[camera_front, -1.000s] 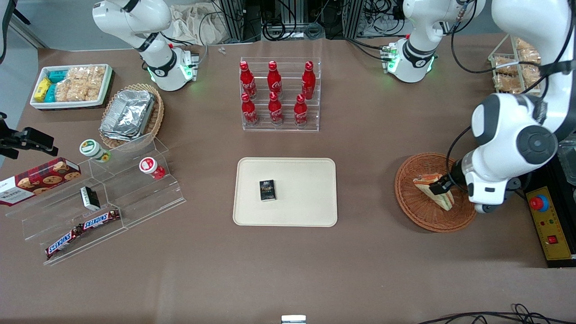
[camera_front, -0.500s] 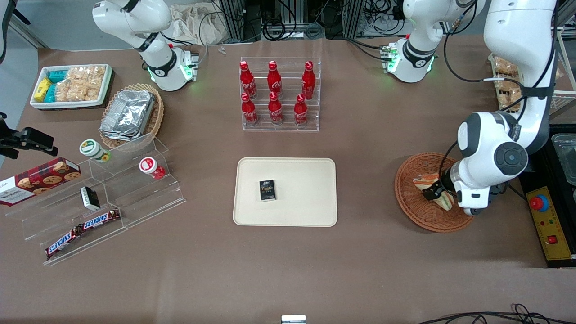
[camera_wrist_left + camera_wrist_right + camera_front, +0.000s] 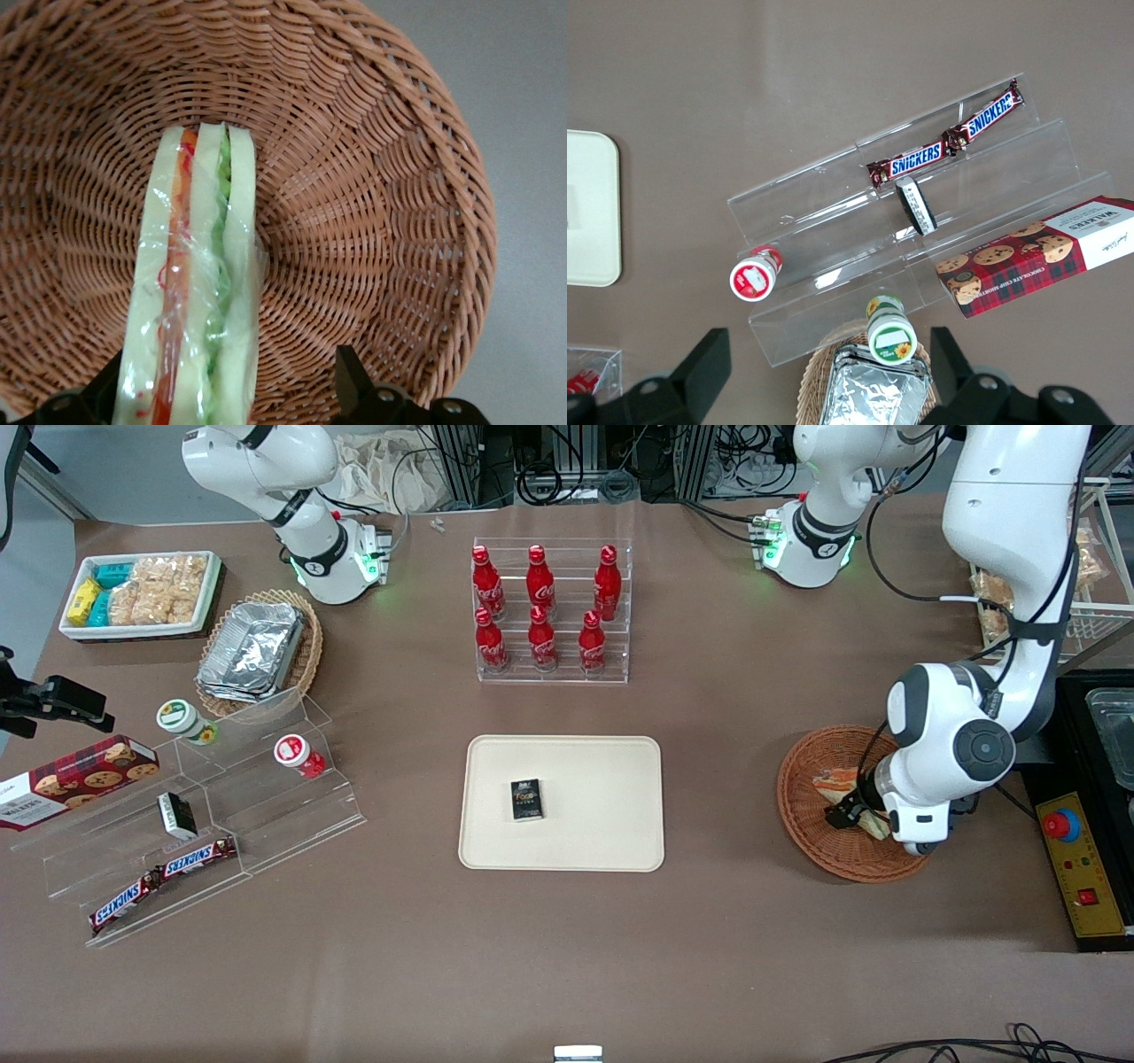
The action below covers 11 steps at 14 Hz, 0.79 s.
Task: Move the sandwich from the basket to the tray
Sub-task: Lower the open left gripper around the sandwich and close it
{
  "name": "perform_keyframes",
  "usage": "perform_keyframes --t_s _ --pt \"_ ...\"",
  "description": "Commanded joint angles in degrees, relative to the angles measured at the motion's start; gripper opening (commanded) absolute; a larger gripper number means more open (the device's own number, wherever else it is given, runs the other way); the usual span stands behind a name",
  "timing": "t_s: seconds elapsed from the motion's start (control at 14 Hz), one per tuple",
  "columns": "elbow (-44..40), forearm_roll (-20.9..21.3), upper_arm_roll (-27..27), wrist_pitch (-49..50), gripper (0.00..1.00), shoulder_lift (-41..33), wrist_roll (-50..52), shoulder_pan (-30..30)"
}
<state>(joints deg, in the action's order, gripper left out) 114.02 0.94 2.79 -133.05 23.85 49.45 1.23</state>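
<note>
Since 1 s ago: gripper [image 3: 846,812] dropped lower into the large round reddish-brown woven wicker basket [image 3: 802,815] and slid a bit toward the tray. Now straddles the clear-wrapped triangular sandwich wedge, pale bread w/ green and orange-red filling [image 3: 199,292]. Sandwich itself unmoved, lying in basket near its middle, partly hidden under the wrist in front view [image 3: 833,781]. Fingers [image 3: 350,381] spread, one each side of the wedge; one looks close against the wrap, the other apart from it. No pinch yet. Means approach prob. done and the closing step is next; nothing lifted, transfer not begun.

Containers, from parked arm's end to working arm's end:
- White rectangular bin [image 3: 142,635] by the tabletop's farther corner: snack packets, yellow and teal plus pale ones.
- Lighter tan wicker basket [image 3: 310,660] beside it: stacked foil containers [image 3: 252,648].
- Clear acrylic stepped stand [image 3: 266,833]: two small cups, a small black item, two Snickers bars.
- Clear tiered rack [image 3: 551,677], mid-table: six red bottles [image 3: 541,638], upright.
- Flat rectangular cream-beige tray w/ rounded corners [image 3: 602,815], nearer the front camera than the rack: holds only a small black box [image 3: 526,799]; bare area on the side toward the basket.
- Reddish-brown basket [image 3: 372,204]: sandwich only.
</note>
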Motion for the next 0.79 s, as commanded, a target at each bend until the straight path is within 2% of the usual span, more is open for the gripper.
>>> perform_keyframes --t_s 0.0,0.36,0.43,0.71 --pt "0.68 0.20 0.20 -1.34 0.75 -0.03 1.17 -0.52" --pt "0.68 0.46 0.20 -0.03 0.06 -0.64 0.73 -2.28" --pt "0.59 0.46 0.20 1.28 0.00 -1.26 0.56 -2.46" --pt "-1.77 0.55 0.38 12.07 0.00 -8.18 -1.63 -2.99"
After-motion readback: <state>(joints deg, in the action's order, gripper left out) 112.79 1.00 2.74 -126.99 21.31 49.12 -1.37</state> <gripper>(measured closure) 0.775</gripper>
